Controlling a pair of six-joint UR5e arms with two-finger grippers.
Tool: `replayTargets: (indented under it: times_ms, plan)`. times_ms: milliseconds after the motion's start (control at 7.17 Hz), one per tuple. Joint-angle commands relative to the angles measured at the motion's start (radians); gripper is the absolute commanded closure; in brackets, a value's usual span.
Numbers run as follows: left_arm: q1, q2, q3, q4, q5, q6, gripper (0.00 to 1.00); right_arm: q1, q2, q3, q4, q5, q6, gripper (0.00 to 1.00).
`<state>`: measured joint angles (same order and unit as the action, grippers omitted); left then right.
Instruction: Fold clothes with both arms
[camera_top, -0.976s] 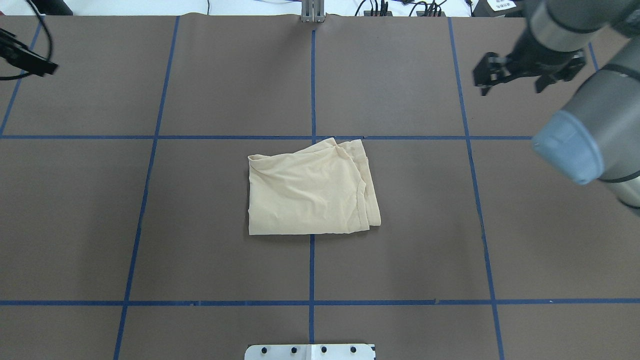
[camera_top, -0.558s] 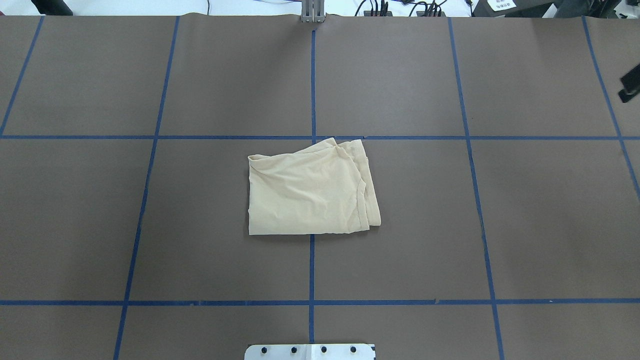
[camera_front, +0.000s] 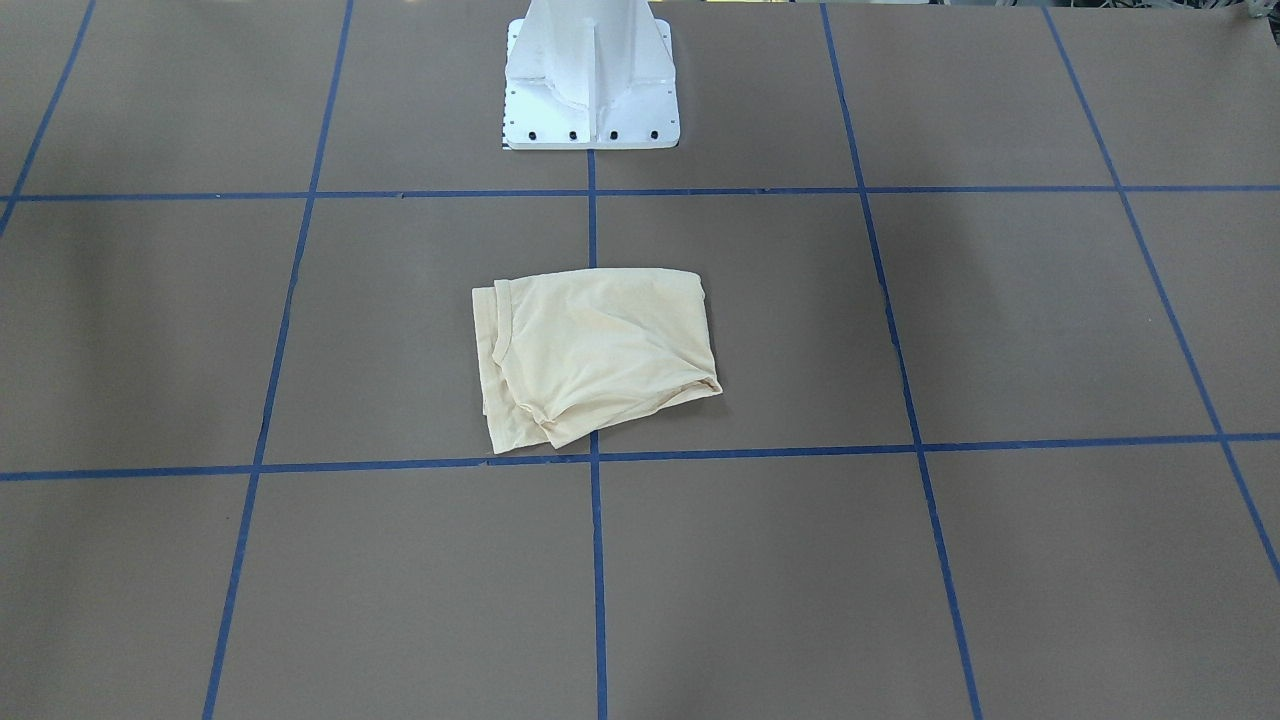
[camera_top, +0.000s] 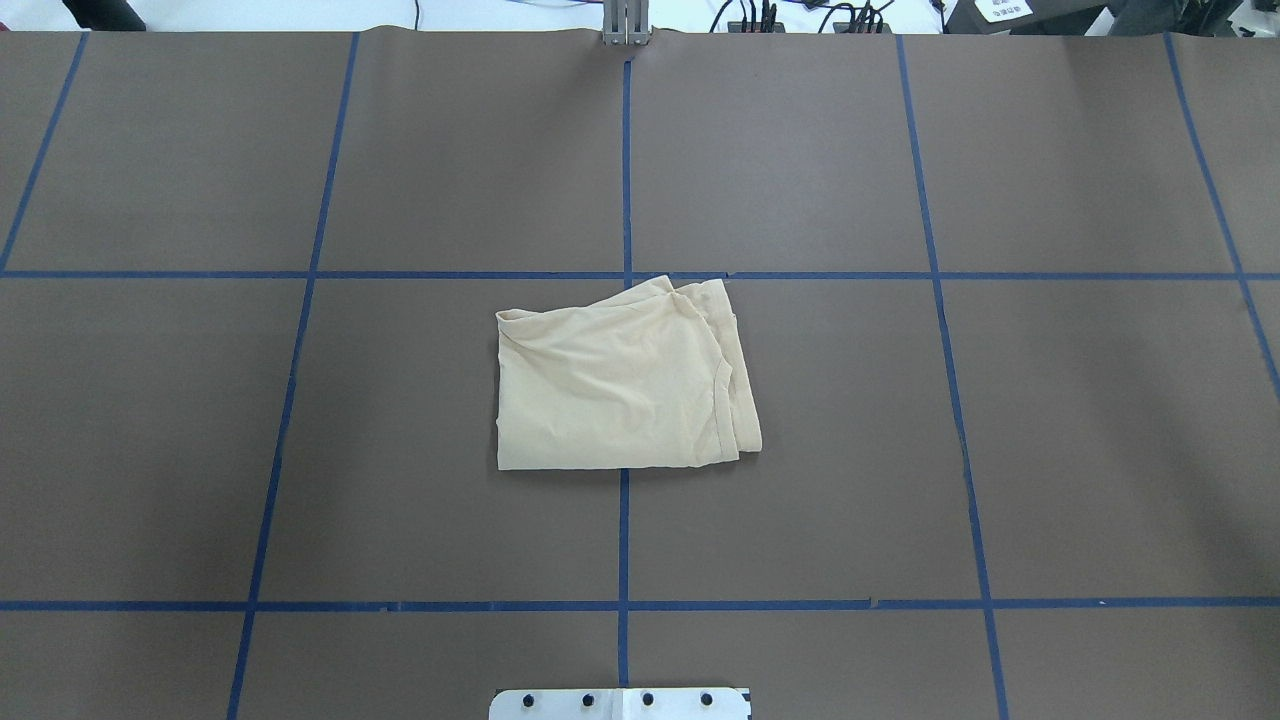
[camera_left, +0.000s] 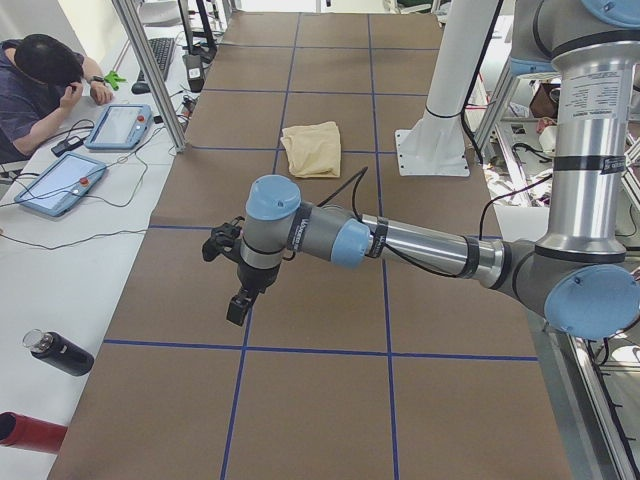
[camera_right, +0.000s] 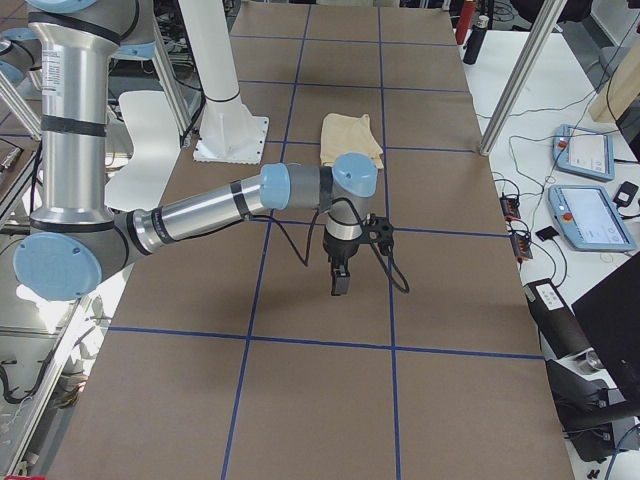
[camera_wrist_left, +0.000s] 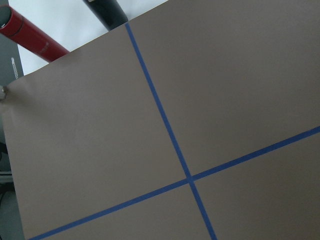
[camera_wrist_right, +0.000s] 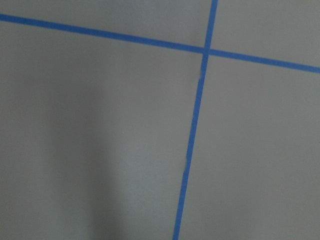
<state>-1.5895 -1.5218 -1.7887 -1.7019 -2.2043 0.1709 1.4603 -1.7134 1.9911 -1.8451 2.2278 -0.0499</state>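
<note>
CENTRE TABLE: Seen from across the table (camera_front: 1000, 330), the folded shirt (camera_front: 595, 350) lies flat over a blue tape line (camera_front: 597, 560), in front of my white base (camera_front: 590, 90). Overhead, its far corner sits just beside a crossing of lines. From the table's ends, my left pincer (camera_left: 238, 306) and right pincer (camera_right: 340, 280) hang over bare paper, well apart from the shirt. I cannot tell whether either is apart or together. My wrist cameras show table and tape.

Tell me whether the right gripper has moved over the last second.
Yes. The right gripper slid rightward past the far-right tape line and out of the overhead view; only the right side view shows it now.
</note>
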Motion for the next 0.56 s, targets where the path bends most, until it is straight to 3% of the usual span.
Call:
replayTargets:
  times_ms: [0, 418]
  plan:
    - [-0.004, 0.074, 0.011, 0.007, -0.105, -0.008, 0.00, 0.002, -0.124, -0.044, 0.200, 0.003, 0.042, 0.00]
    - [-0.004, 0.120, 0.015, 0.008, -0.110, -0.010, 0.00, 0.005, -0.170, -0.112, 0.225, 0.090, 0.042, 0.00]
